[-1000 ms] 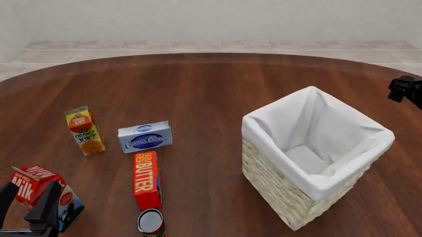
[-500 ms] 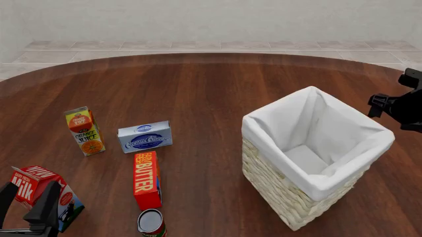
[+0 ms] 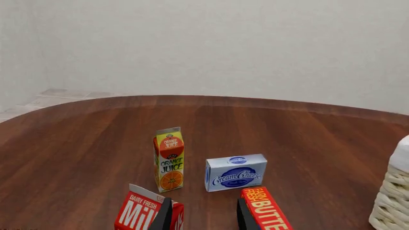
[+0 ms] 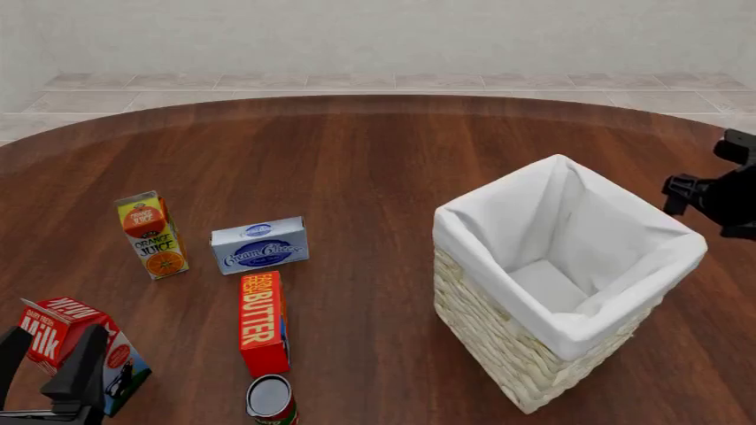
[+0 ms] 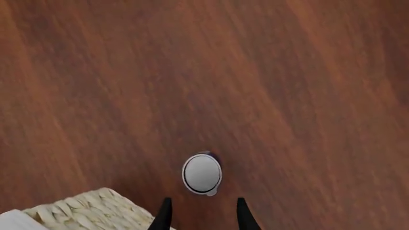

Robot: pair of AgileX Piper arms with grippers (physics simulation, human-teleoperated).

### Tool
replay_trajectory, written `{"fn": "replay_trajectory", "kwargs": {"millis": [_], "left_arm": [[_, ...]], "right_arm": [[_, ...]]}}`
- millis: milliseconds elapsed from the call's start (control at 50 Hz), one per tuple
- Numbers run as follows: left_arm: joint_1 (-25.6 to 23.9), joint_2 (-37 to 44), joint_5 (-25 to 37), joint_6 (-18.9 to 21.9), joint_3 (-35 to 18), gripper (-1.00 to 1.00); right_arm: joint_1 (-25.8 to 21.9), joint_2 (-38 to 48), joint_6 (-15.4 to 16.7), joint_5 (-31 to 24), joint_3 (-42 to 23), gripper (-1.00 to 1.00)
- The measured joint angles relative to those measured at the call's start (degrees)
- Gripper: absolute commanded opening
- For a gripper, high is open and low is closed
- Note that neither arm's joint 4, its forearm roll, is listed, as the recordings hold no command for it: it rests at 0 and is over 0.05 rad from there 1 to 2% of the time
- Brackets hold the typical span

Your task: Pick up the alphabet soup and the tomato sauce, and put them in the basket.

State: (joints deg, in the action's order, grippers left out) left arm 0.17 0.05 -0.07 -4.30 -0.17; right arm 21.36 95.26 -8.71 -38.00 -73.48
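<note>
Neither can has been delivered: the basket [image 4: 565, 282] shows only its white lining in the front view, so both placements remain outstanding. Your right gripper [image 5: 200, 214] points straight down at the table, fingers spread with a clear gap and nothing between them. The soup [image 5: 202, 174] stands upright on the wood just ahead of those fingertips, near a corner of the basket's wicker wall; it does not show in the front view, where your right arm sits at the far right edge beyond the basket. In my judgement you are lining up for a top-down grasp, and descent and closure are not yet made. The sauce [image 4: 271, 398] stands at the near edge of the table, touching or just beside the end of the butter [image 4: 262, 321]. Your left gripper [image 3: 201, 214] is also spread and empty, low at the near left beside the milk [image 4: 71, 341], and has not addressed the sauce. Mind the basket wall when you lift the soup.
</note>
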Motion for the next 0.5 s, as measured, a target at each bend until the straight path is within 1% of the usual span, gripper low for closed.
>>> {"fn": "replay_trajectory", "kwargs": {"millis": [500], "left_arm": [[0.0, 0.1, 0.2, 0.1, 0.0, 1.00]], "right_arm": [[-0.2, 4.9, -1.6, 2.5, -1.6, 1.00]]}}
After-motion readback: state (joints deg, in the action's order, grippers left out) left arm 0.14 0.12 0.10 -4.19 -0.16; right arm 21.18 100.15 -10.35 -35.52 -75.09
